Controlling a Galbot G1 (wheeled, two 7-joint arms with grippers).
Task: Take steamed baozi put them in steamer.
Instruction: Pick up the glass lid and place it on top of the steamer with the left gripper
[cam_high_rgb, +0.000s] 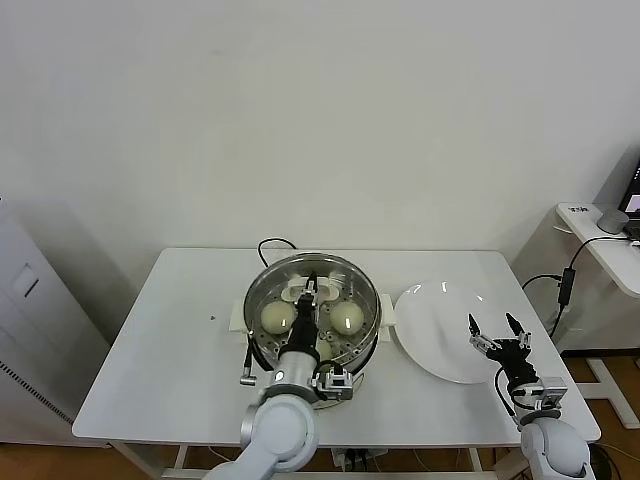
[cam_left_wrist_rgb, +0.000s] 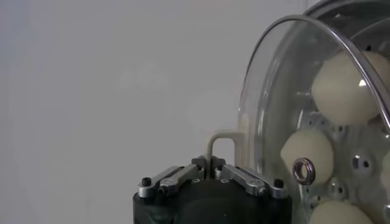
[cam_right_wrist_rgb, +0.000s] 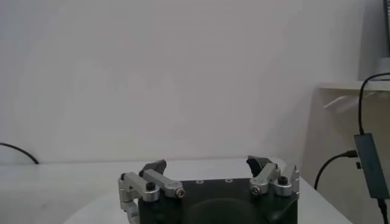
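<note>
Your left gripper (cam_high_rgb: 311, 284) fingers are pinched on the lid handle (cam_left_wrist_rgb: 220, 145) over the steamer (cam_high_rgb: 262, 296); right gripper (cam_high_rgb: 497, 329) gapes empty above the plate (cam_high_rgb: 430, 300).

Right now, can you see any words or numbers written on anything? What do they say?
None can be read.
steamer, glass lid, plate: no writing shows.
Sign on the side table: dark marks, too small to read.
Screen at the right edge: too small to read.
</note>
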